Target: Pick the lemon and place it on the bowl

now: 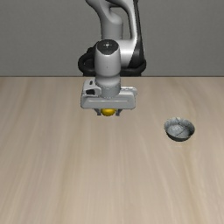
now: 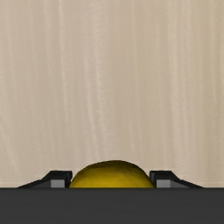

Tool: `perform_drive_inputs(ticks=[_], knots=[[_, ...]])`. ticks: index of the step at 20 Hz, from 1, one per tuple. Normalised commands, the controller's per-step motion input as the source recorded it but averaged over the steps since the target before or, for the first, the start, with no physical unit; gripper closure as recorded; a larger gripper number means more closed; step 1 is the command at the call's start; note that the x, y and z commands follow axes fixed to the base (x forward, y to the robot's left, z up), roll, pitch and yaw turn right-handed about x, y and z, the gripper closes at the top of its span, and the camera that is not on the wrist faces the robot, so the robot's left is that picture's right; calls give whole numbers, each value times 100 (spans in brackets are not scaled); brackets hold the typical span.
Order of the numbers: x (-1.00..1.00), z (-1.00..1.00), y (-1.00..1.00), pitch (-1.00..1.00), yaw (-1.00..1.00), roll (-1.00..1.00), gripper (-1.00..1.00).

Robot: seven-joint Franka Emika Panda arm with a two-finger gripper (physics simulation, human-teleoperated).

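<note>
Exterior view — end effector (image 1: 108,110) grips lemon (image 1: 108,113), bowl (image 1: 171,130) well apart.

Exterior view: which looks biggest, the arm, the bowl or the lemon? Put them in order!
1. the arm, biggest by far.
2. the bowl.
3. the lemon, smallest as it looks. It is mostly hidden under the arm, so bowl versus lemon is unsure.
</note>
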Motion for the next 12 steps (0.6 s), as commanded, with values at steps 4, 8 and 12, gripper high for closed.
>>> perform_drive_inputs(ticks=[4, 8, 12], knots=[[0, 100, 0, 0, 0, 0, 100], [0, 100, 0, 0, 0, 0, 100], [0, 0, 100, 0, 0, 0, 100]])
